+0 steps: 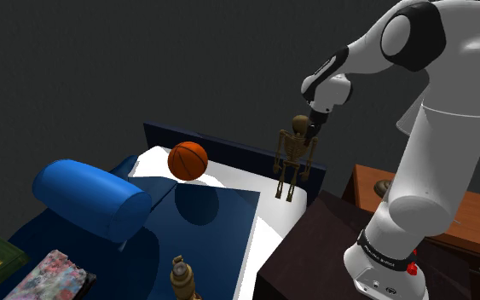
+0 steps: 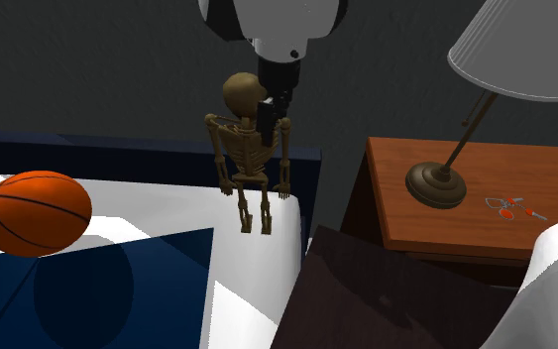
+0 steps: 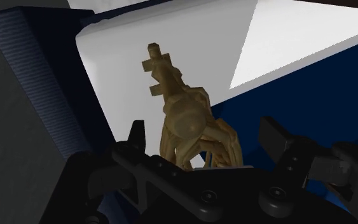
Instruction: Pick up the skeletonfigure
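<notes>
A tan skeleton figure (image 1: 292,158) stands upright at the white bed's (image 1: 229,181) corner, its feet on the sheet close to the dark blue headboard (image 1: 229,143). My gripper (image 1: 304,128) comes down from above at its skull and shoulders. In the wrist view the skeleton figure (image 3: 187,114) sits between the two black fingers (image 3: 274,137), which stand wide apart and do not touch it, so the gripper (image 3: 204,135) is open. In the second exterior view one finger (image 2: 270,111) shows beside the skull of the skeleton figure (image 2: 250,154).
An orange basketball (image 1: 187,159) lies on the bed, with a blue bolster (image 1: 93,198) further to the shoulder view's left. A small brown bottle (image 1: 181,278) stands near the front. A wooden nightstand (image 2: 465,213) carries a lamp (image 2: 437,183).
</notes>
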Motion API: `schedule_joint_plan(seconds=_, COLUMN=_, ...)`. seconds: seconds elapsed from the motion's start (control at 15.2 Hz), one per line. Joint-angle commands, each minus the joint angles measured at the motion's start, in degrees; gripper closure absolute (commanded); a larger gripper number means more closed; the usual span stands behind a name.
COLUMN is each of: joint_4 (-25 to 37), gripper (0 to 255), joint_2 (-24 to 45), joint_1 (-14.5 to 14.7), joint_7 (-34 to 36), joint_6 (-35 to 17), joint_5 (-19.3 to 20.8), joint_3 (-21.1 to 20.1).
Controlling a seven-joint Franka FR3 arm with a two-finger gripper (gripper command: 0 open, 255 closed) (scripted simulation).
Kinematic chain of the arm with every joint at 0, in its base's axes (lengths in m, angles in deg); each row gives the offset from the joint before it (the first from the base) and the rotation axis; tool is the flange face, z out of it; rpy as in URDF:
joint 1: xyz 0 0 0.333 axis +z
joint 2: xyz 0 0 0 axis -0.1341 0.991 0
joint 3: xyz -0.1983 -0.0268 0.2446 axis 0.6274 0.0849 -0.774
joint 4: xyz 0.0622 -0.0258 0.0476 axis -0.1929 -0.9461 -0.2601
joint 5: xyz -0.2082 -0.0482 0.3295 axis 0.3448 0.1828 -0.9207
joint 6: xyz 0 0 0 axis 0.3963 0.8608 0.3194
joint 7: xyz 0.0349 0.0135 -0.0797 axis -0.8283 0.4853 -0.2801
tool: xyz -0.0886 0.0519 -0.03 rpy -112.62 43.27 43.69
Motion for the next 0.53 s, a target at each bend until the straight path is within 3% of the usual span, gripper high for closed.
schedule_joint_plan(seconds=0.0, joint_4=-0.1, gripper=0, joint_2=0.7, joint_1=-0.2, joint_7=-0.6, joint_6=-0.6, joint_5=-0.7, joint_3=-0.2)
schedule_joint_plan(seconds=0.07, joint_4=0.0, gripper=255, joint_2=0.9, joint_1=-0.3, joint_7=-0.8, joint_6=-0.5, joint_5=-0.9, joint_3=-0.2)
schedule_joint_plan(seconds=0.46, joint_4=0.0, gripper=255, joint_2=0.8, joint_1=-0.3, joint_7=-0.8, joint_6=-0.5, joint_5=-0.8, joint_3=-0.1)
